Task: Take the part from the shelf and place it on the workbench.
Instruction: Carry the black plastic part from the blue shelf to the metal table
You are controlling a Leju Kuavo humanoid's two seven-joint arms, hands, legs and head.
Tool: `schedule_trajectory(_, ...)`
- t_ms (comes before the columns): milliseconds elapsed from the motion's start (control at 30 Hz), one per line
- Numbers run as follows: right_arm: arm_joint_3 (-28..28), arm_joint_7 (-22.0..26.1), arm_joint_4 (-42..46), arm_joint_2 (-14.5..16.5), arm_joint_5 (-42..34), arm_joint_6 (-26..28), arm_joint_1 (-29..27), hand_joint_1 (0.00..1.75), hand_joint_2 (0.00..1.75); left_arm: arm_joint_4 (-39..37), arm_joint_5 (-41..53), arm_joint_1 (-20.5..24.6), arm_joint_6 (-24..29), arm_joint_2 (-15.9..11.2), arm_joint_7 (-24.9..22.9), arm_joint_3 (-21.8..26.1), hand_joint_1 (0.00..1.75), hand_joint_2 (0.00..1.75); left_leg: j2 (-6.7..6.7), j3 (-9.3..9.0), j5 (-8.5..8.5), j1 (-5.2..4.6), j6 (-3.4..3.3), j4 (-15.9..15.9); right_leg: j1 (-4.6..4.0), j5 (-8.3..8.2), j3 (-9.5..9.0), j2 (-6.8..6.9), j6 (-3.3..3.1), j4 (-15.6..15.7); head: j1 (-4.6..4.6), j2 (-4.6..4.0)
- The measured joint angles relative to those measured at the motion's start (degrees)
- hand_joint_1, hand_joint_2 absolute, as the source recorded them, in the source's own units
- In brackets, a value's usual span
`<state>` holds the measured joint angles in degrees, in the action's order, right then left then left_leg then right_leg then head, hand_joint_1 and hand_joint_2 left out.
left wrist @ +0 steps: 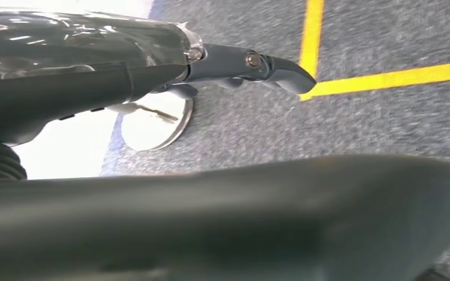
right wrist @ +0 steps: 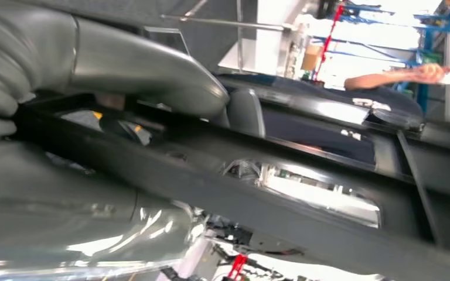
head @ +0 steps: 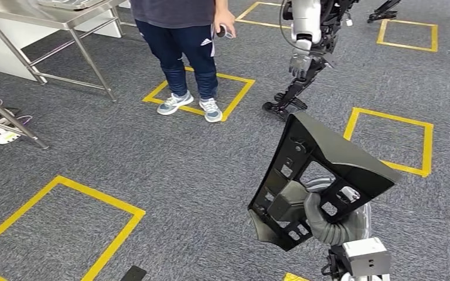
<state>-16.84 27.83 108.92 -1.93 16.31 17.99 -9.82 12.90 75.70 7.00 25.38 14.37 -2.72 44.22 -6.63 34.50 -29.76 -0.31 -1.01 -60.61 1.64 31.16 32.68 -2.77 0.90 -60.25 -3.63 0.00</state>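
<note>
Black part (head: pixel 328 153) in right hand (head: pixel 322 225)

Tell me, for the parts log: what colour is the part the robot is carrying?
Black part, gripped by the right hand; clearest in the head view.

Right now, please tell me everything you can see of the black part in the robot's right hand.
The black part is a flat, angular frame, plastic by its look, matte, with several rectangular cut-outs and a solid panel on its upper side. It is held tilted above the grey carpet, off the floor. The right hand grips its lower portion; a grey thumb presses against it.
</note>
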Motion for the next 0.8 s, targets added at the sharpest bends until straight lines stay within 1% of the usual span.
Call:
schedule_trajectory(33, 0.01, 0.01, 0.01, 0.04, -0.01, 0.00, -0.02, 1.75, 1.75, 0.00, -0.01, 0.01, 0.00, -0.01, -0.02, 0.00, 0.00, 1.75, 1.27, 0.53, -0.77, -0.03, 0.27, -1.15, 0.06, 0.04, -0.19, 0.77, -0.32, 0.12, -0.01, 0.00)
schedule_trajectory(67, 0.04, 0.02, 0.02, 0.07, -0.05, 0.00, -0.07, 1.75, 1.75, 0.00, -0.02, 0.11, 0.00, -0.01, -0.03, 0.00, 0.00, 1.75, 2.91, 1.59, -2.05, -0.04, 0.56, -3.39, 0.10, 0.11, -0.35, 1.61, -0.61, 0.21, -0.01, 0.00)
schedule_trajectory(100, 0.11, 0.03, 0.02, 0.08, -0.13, 0.00, -0.14, 1.75, 1.75, 0.00, -0.02, 0.23, 0.00, -0.01, -0.02, 0.00, 0.00, 1.75, 4.52, 3.28, -3.65, 0.00, 0.86, -6.72, 0.03, 0.28, -0.47, 2.46, -0.81, 0.22, -0.01, 0.00)
schedule_trajectory(133, 0.17, 0.03, 0.01, 0.09, -0.24, -0.01, -0.19, 1.75, 1.75, 0.00, -0.02, 0.32, 0.00, -0.01, -0.02, 0.00, 0.00, 1.75, 5.30, 5.27, -5.15, 0.17, 1.11, -10.47, -0.02, 0.45, -0.57, 3.34, -0.93, 0.21, 0.00, 0.00)
schedule_trajectory(167, 0.25, 0.03, -0.02, 0.09, -0.40, -0.06, -0.22, 1.75, 1.75, 0.00, -0.05, 0.31, 0.00, -0.01, -0.02, 0.00, 0.00, 1.75, 5.65, 6.94, -6.03, 0.34, 1.30, -13.50, -0.06, 0.64, -0.69, 4.21, -0.96, 0.20, 0.00, 0.00)
schedule_trajectory(200, 0.31, 0.04, -0.05, 0.09, -0.57, -0.16, -0.22, 1.75, 1.75, 0.00, -0.13, 0.24, 0.00, -0.01, -0.03, 0.00, 0.00, 1.75, 5.82, 7.82, -5.97, 0.48, 1.42, -14.92, -0.06, 0.86, -0.86, 5.04, -0.93, 0.20, 0.00, 0.00)
schedule_trajectory(233, 0.35, 0.04, -0.07, 0.09, -0.72, -0.30, -0.22, 1.75, 1.75, 0.00, -0.26, 0.16, 0.00, -0.01, -0.03, 0.00, 0.00, 1.75, 6.04, 7.58, -4.84, 0.57, 1.46, -14.13, -0.06, 1.09, -1.12, 5.80, -0.86, 0.19, 0.00, 0.00)
schedule_trajectory(267, 0.39, 0.05, -0.09, 0.09, -0.84, -0.43, -0.22, 1.75, 1.75, 0.00, -0.42, 0.10, 0.00, -0.01, -0.03, 0.00, 0.00, 1.75, 6.49, 6.26, -2.87, 0.60, 1.39, -11.26, -0.06, 1.37, -1.48, 6.54, -0.76, 0.20, 0.00, 0.00)
schedule_trajectory(300, 0.43, 0.07, -0.09, 0.09, -0.92, -0.53, -0.21, 1.75, 1.75, 0.00, -0.54, 0.09, 0.00, -0.01, -0.03, 0.00, 0.00, 1.75, 7.66, 4.45, -0.95, 0.51, 1.22, -7.52, -0.08, 1.68, -1.90, 7.21, -0.62, 0.21, 0.00, 0.00)
schedule_trajectory(333, 0.50, 0.09, -0.11, 0.09, -0.97, -0.59, -0.22, 1.75, 1.75, 0.00, -0.62, 0.15, 0.00, -0.01, -0.04, 0.00, 0.00, 1.75, 9.16, 2.84, 0.44, 0.18, 0.91, -4.19, -0.20, 2.00, -2.23, 7.85, -0.37, 0.18, 0.00, 0.00)
schedule_trajectory(367, 0.60, 0.11, -0.14, 0.09, -1.01, -0.62, -0.23, 1.75, 1.75, 0.00, -0.64, 0.25, 0.00, 0.00, -0.07, 0.00, 0.00, 1.75, 10.46, 1.77, 1.10, -0.16, 0.56, -1.87, -0.33, 2.27, -2.47, 8.41, -0.10, 0.16, 0.00, 0.00)
schedule_trajectory(400, 0.70, 0.14, -0.20, 0.10, -1.04, -0.66, -0.23, 1.75, 1.75, 0.00, -0.64, 0.32, 0.00, 0.00, -0.10, 0.00, 0.00, 1.75, 11.34, 1.37, 1.03, -0.54, 0.21, -0.87, -0.43, 2.48, -2.63, 8.96, 0.20, 0.20, 0.00, 0.00)
schedule_trajectory(433, 0.80, 0.16, -0.27, 0.10, -1.07, -0.68, -0.22, 1.75, 1.75, 0.00, -0.64, 0.37, 0.01, -0.02, -0.15, 0.00, 0.00, 1.75, 11.29, 1.39, 0.79, -0.86, -0.10, -0.69, -0.49, 2.62, -2.79, 9.58, 0.49, 0.31, 0.00, 0.00)
schedule_trajectory(467, 0.85, 0.16, -0.33, 0.14, -1.10, -0.70, -0.19, 1.75, 1.75, 0.01, -0.64, 0.38, 0.02, -0.04, -0.18, 0.00, 0.00, 1.75, 10.66, 1.33, 0.70, -0.88, -0.37, -0.50, -0.43, 2.80, -3.08, 10.17, 0.79, 0.49, 0.00, 0.00)
schedule_trajectory(500, 0.92, 0.16, -0.38, 0.18, -1.13, -0.73, -0.13, 1.75, 1.75, 0.01, -0.64, 0.34, 0.04, -0.07, -0.20, 0.00, 0.00, 1.75, 9.95, 1.13, 0.73, -0.79, -0.61, -0.21, -0.30, 3.12, -3.38, 9.79, 1.08, 0.43, 0.02, 0.00)
schedule_trajectory(533, 1.01, 0.21, -0.40, 0.22, -1.14, -0.74, -0.10, 1.75, 1.75, 0.02, -0.64, 0.37, 0.08, -0.09, -0.21, 0.00, 0.00, 1.75, 9.27, 0.87, 0.78, -0.62, -0.91, 0.08, -0.19, 3.82, -3.30, 8.52, 1.27, -0.33, 0.04, 0.00)
schedule_trajectory(567, 1.13, 0.26, -0.43, 0.25, -1.15, -0.75, -0.11, 1.75, 1.75, 0.02, -0.63, 0.48, 0.10, -0.09, -0.21, 0.00, 0.00, 1.75, 8.55, 0.59, 0.84, -0.37, -1.20, 0.36, -0.13, 5.02, -2.55, 6.76, 1.38, -2.27, 0.06, 0.00)
schedule_trajectory(600, 1.26, 0.30, -0.48, 0.25, -1.17, -0.77, -0.15, 1.75, 1.75, 0.01, -0.63, 0.60, 0.12, -0.07, -0.21, 0.00, 0.00, 1.75, 7.85, 0.43, 0.82, -0.23, -1.44, 0.46, -0.08, 6.57, -1.04, 4.80, 1.38, -5.39, 0.08, 0.00)
schedule_trajectory(633, 1.36, 0.34, -0.56, 0.25, -1.20, -0.78, -0.22, 1.75, 1.75, 0.01, -0.63, 0.72, 0.11, -0.04, -0.21, 0.00, 0.00, 1.75, 7.11, 0.34, 0.75, -0.18, -1.65, 0.45, -0.11, 8.15, 1.10, 3.66, 1.37, -9.24, 0.08, 0.00)
schedule_trajectory(667, 1.43, 0.34, -0.68, 0.25, -1.22, -0.79, -0.29, 1.75, 1.75, 0.01, -0.63, 0.77, 0.10, -0.02, -0.21, 0.00, 0.00, 1.75, 6.29, 0.24, 0.69, -0.18, -1.75, 0.44, -0.14, 9.17, 3.28, 3.25, 1.40, -12.78, 0.09, 0.00)
schedule_trajectory(700, 1.49, 0.34, -0.78, 0.25, -1.25, -0.79, -0.35, 1.75, 1.75, 0.01, -0.64, 0.73, 0.09, 0.01, -0.21, 0.00, 0.00, 1.75, 5.44, 0.12, 0.63, -0.20, -1.81, 0.42, -0.16, 9.10, 4.86, 3.11, 1.43, -14.82, 0.09, 0.00)
schedule_trajectory(733, 1.52, 0.34, -0.86, 0.25, -1.27, -0.79, -0.37, 1.75, 1.75, 0.01, -0.64, 0.69, 0.09, 0.01, -0.21, 0.00, 0.00, 1.75, 4.55, -0.05, 0.55, -0.21, -1.81, 0.40, -0.17, 7.84, 5.49, 3.01, 1.44, -14.77, 0.09, 0.00)
schedule_trajectory(767, 1.54, 0.34, -0.90, 0.25, -1.31, -0.80, -0.38, 1.75, 1.75, 0.01, -0.64, 0.65, 0.07, 0.02, -0.21, 0.00, 0.00, 1.75, 3.63, -0.28, 0.45, -0.19, -1.75, 0.37, -0.15, 5.51, 5.04, 2.74, 1.43, -12.48, 0.09, 0.00)
schedule_trajectory(800, 1.58, 0.34, -0.91, 0.25, -1.36, -0.80, -0.38, 1.75, 1.75, 0.00, -0.64, 0.66, 0.05, 0.03, -0.21, 0.00, 0.00, 1.75, 2.75, -0.50, 0.30, -0.12, -1.61, 0.31, -0.11, 2.79, 3.89, 1.90, 1.39, -8.72, 0.09, 0.00)
